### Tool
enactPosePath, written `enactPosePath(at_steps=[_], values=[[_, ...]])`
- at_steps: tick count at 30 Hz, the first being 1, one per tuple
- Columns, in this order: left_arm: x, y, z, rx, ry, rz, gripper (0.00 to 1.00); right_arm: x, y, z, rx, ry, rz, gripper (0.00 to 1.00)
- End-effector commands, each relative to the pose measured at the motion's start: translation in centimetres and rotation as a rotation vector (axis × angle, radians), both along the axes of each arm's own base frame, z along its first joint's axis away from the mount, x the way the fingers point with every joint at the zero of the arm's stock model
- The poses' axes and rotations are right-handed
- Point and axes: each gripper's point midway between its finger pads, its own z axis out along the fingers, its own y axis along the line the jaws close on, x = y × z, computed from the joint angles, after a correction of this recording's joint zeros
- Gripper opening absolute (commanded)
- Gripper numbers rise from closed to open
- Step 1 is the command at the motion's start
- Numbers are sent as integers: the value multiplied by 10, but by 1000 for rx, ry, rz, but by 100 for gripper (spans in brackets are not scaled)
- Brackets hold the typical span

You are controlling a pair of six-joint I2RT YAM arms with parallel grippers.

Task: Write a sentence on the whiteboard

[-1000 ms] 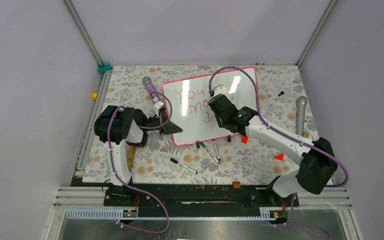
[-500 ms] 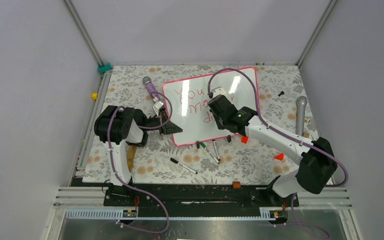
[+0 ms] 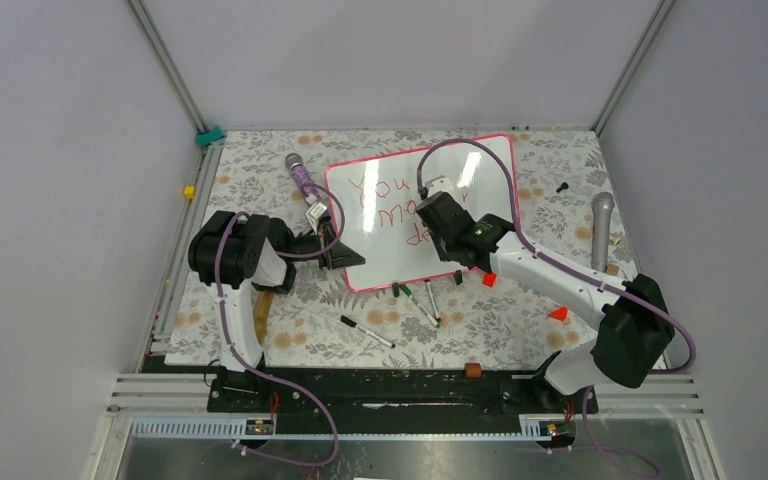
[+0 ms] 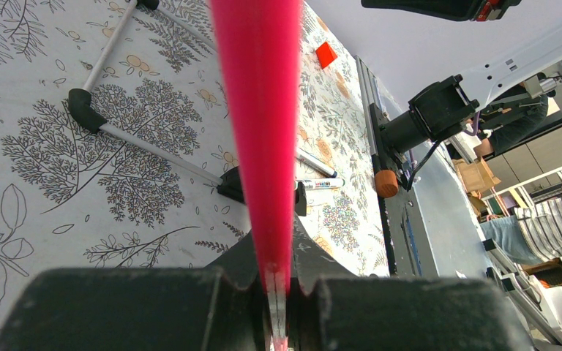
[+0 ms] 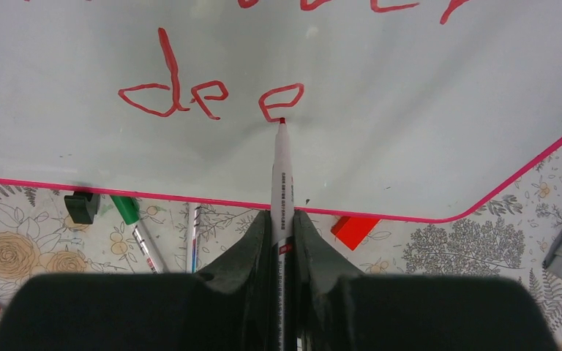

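Three red lines of the sentence [image 3: 392,213] on the whiteboard [image 3: 480,165], propped up off the table [image 3: 500,330]: "You", maybe "ma", "dee". Right gripper [image 5: 281,219] clenches a marker [image 5: 281,168], tip at the last "e". Left gripper [image 4: 274,274] clamps the whiteboard's pink edge.

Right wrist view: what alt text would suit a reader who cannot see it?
A black robot claw grips a slim white marker pen, its red tip touching a glossy white board with a pink-red frame just below the last of the red handwritten letters "dee". Loose markers and a small red block lie on the flower-patterned cloth beside the board's edge.
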Motion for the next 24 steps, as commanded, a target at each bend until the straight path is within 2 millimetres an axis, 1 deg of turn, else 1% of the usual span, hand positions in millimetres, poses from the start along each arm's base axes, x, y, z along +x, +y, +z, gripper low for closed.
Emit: enactPosePath(at_steps=[1,6,9,14,18,24], values=[[-13,-5,-21,19,11,-49,0,7,-15,8,-49,-48,-54,0],[-13,-6,-21,19,11,-50,0,6,-13,16,-13,-63,-47,0],[-13,-6,-21,19,11,-50,0,4,-9,26,47,-89,-32,0],[-13,-6,-21,19,12,-50,0,5,-15,43,89,-151,-47,0],[-13,-6,-20,19,12,-49,0,9,-19,45,76,-165,-68,0],[-14,-6,-20,18,11,-51,0,16,-14,42,65,-154,-69,0]])
